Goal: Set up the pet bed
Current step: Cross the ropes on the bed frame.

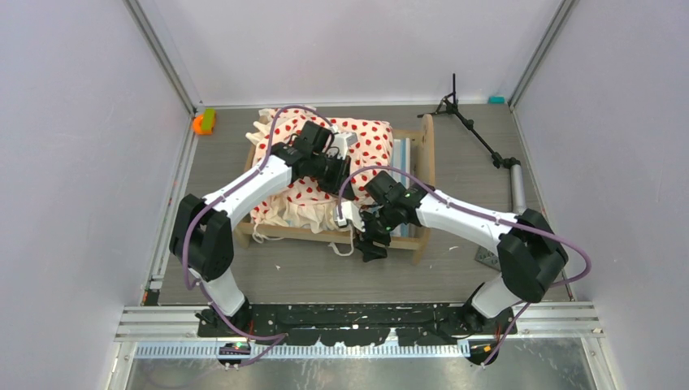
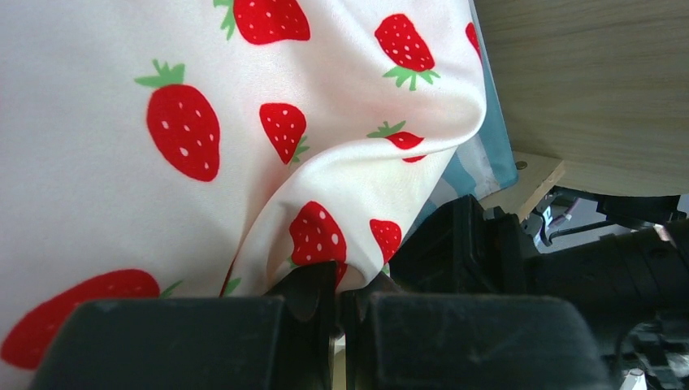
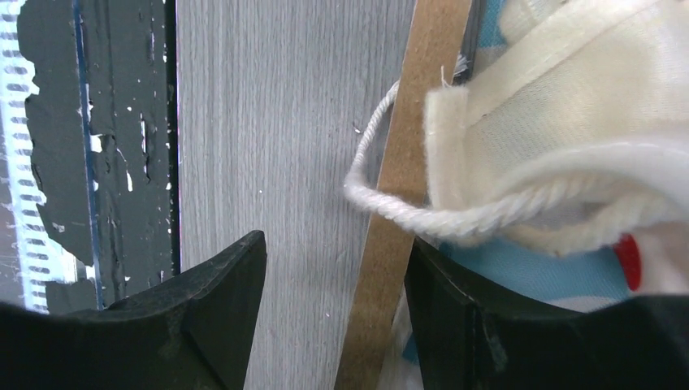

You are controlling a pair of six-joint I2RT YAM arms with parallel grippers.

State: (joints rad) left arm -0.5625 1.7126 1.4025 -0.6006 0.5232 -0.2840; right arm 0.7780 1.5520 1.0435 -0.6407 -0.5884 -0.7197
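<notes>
Fingers of the left gripper are clamped tight together, and a fold of the bedding is pinched right between them: cream fabric printed with red strawberries, bunched at the tips. Over to the right gripper, where the jaws are spread wide with nothing in them. The thin side rail of the frame runs up through the gap, close against the right-hand finger, with bare table filling the rest. A white cord loops off the bedding's cream hem and hangs across that rail.

From the top view, the pet bed sits mid-table, a little above the centre of the frame, its tall wooden end board at the right. Rumpled bedding covers most of it, with cream ruffles spilling over the upper left corner and the lower edge. A strip of blue-and-white mattress shows just beside the end board. The left gripper is down on the bedding near the bed's middle; the right gripper is at the lower rail, toward the lower right corner.

Further out, a black tripod stand lies in the upper right, apart from the bed, and a small orange and green object sits in the table's upper left corner.
</notes>
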